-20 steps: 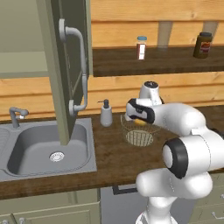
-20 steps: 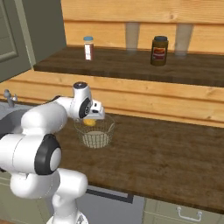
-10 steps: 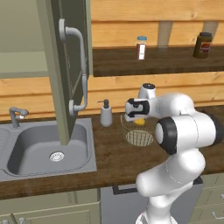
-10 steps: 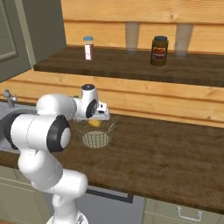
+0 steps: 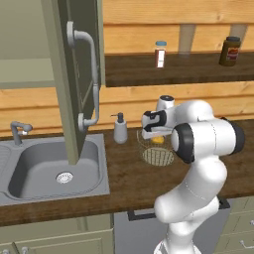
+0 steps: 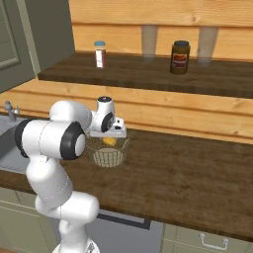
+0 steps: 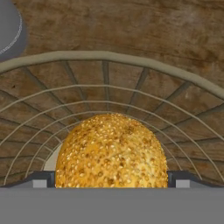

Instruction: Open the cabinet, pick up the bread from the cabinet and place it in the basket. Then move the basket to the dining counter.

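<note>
The small round yellow-orange bread (image 7: 112,151), its crust dotted with pale seeds, hangs from the gripper near the rim of the round bowl-shaped basket of thin pale wire mesh (image 5: 156,156), above its bottom. In the hand view the bread sits between the two dark finger tips (image 7: 41,179), which are closed in against it, one at each side of it; the gripper (image 5: 151,134) holds it. The gripper hangs just above the rim of the basket, with the white arm bent over it from the front. The basket stands on the dark brown wood-grain desk (image 6: 188,173), close to the wooden back wall. Just beside the basket, on the side of the sink, stands a small grey soap dispenser (image 5: 120,129). Further that way the steel sink (image 5: 54,168) with its grey tap (image 5: 20,131) is set into the desk. Above the sink the sage-green cabinet door with a long curved silver bar handle (image 5: 89,79) stands open, turned out toward the camera. On the dark wood shelf (image 6: 148,71) above the desk stand a small white bottle with a blue cap (image 6: 100,54) and a dark brown jar (image 6: 180,58), well apart from each other.
</note>
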Controlling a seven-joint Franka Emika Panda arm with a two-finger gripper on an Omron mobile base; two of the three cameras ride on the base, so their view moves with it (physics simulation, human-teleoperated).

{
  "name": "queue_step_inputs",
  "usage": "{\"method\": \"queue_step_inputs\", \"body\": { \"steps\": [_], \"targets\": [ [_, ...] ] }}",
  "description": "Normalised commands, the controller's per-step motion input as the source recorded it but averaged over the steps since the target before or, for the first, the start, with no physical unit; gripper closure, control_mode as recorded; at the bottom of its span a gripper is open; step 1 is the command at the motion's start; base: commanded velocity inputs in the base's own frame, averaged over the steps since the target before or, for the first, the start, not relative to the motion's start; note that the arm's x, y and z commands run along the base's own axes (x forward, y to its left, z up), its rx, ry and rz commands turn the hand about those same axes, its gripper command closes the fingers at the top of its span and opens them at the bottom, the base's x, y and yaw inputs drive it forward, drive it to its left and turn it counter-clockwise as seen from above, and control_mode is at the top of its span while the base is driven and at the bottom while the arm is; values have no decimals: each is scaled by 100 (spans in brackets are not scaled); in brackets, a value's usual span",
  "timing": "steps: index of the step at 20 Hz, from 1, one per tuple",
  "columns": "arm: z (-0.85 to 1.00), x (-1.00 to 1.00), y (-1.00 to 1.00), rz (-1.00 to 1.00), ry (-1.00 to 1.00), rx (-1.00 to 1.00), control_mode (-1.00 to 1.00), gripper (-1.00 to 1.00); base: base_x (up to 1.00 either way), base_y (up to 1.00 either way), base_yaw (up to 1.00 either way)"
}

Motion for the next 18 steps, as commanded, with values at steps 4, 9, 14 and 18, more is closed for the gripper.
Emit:
{"method": "queue_step_inputs", "body": {
  "steps": [4, 9, 14, 18],
  "targets": [
    [0, 0, 0, 0, 0, 0, -100, -100, 0, 0, 0],
    [0, 0, 0, 0, 0, 0, -100, -100, 0, 0, 0],
    [0, 0, 0, 0, 2, 0, -100, -100, 0, 0, 0],
    [1, 0, 0, 0, 3, 0, -100, -100, 0, 0, 0]
  ]
}}
